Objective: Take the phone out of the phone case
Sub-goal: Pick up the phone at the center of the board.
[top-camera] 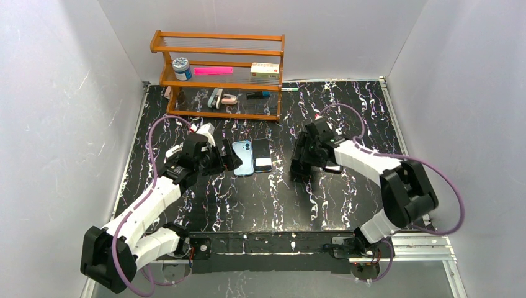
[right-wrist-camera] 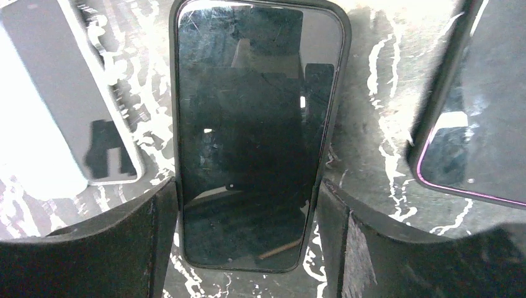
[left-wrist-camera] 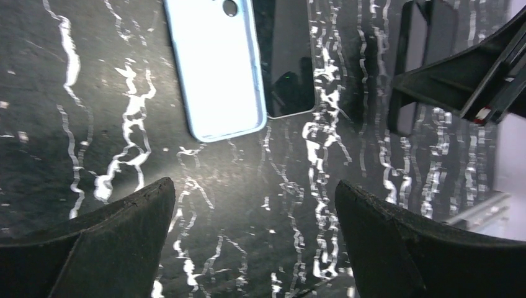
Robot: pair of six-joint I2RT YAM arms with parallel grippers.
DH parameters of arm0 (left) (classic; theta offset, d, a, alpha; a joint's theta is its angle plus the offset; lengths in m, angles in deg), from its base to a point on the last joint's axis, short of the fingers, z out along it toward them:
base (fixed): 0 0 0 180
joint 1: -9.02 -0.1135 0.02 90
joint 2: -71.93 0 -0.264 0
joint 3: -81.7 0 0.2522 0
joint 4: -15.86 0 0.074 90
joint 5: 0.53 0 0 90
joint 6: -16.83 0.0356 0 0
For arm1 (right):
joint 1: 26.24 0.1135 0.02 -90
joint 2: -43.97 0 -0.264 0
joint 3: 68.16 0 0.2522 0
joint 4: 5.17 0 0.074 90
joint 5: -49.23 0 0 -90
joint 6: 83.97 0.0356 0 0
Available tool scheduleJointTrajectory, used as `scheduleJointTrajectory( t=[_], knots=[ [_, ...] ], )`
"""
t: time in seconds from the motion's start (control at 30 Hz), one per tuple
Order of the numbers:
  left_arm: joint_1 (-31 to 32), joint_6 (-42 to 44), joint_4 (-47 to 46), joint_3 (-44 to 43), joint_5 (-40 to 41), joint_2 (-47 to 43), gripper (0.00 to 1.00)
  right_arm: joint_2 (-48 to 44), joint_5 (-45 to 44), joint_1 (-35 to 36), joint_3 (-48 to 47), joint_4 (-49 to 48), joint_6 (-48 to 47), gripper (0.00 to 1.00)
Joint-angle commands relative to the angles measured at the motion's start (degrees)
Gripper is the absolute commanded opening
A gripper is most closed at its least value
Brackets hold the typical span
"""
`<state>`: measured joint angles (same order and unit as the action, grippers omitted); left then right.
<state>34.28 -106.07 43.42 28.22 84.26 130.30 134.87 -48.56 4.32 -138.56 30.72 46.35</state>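
Left gripper hangs released and empty above the black marbled table, near a light-blue phone case lying just beside a bare black phone. Right of centre, the right gripper grasps the black-cased smartphone by its long edges, apparently lifted. Step in hand: securing. Next, the left fingers must peel the case away.
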Motion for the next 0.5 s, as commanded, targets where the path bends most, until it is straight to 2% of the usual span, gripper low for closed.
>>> scheduleJointTrajectory(
  t=[0.0,0.13,0.27,0.47],
  knots=[
    [0.2,-8.2,0.0,-2.9,-7.5,1.0,0.98,-8.7,6.8,0.2,6.4,-12.8,-0.2,0.01],
    [0.2,-13.4,-3.0,-3.6,-11.4,3.1,0.98,-13.4,15.5,0.2,12.6,-22.1,-0.1,0.01],
    [0.2,-16.5,-4.9,-6.2,-14.0,6.1,0.98,-16.3,24.0,0.5,16.1,-30.4,-6.3,0.01],
    [0.3,-15.9,-4.6,-12.2,-18.7,11.6,0.98,-19.1,34.5,1.2,14.2,-31.7,-20.3,0.01]
  ],
)
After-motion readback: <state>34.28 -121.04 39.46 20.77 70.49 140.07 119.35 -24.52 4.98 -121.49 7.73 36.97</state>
